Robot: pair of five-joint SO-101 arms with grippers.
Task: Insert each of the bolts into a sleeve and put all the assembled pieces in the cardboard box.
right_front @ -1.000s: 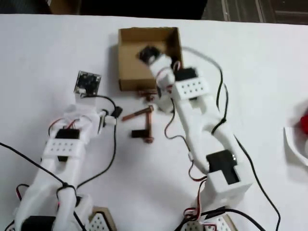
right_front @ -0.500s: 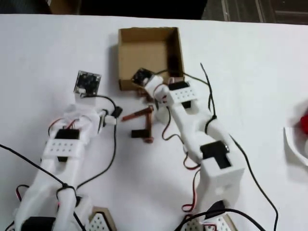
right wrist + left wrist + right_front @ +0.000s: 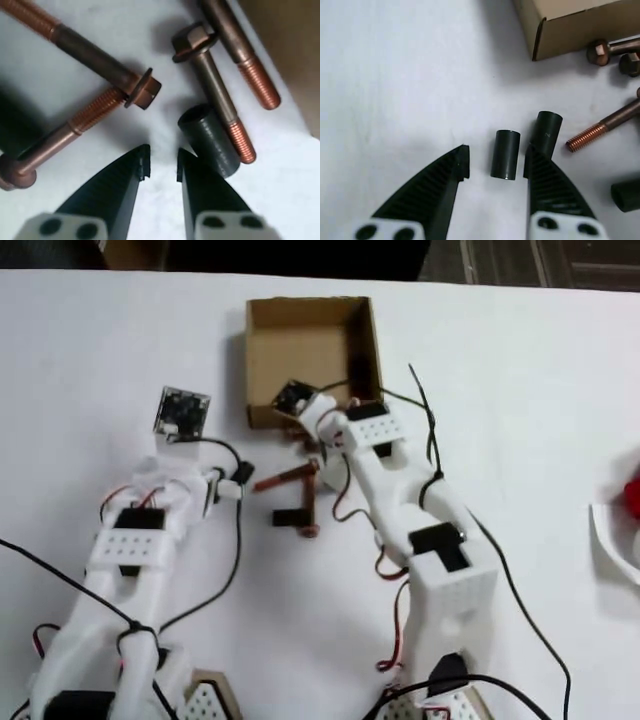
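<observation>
two so-101 arms at a white table (image 3: 520,370), the open cardboard box (image 3: 262,360) standing at the far middle; the right gripper (image 3: 162,152) hangs low just short of the box's near wall, its jaws drawn to a narrow gap with nothing between them; the left gripper (image 3: 496,151) sits just short of the box's near-left corner, jaws spread wide around a black sleeve (image 3: 505,154) on the table, which touches neither finger; a second sleeve (image 3: 547,131) stands close against the outer side of one finger.

broad bare table lies left and right of the box, with a white dish (image 3: 612,540) at the right edge, well apart from the work; the tight spot is between the arms, where the copper bolts (image 3: 288,478) lie crossed near the box's near wall.

the high view hides both sets of fingertips under the wrists; the right wrist view shows four bolts fanned out ahead of the jaws and a dark sleeve (image 3: 209,139) lying alongside one bolt's threaded end, just beside a finger; the left wrist view shows the box's near-left corner and two bolt heads tucked against its wall.
</observation>
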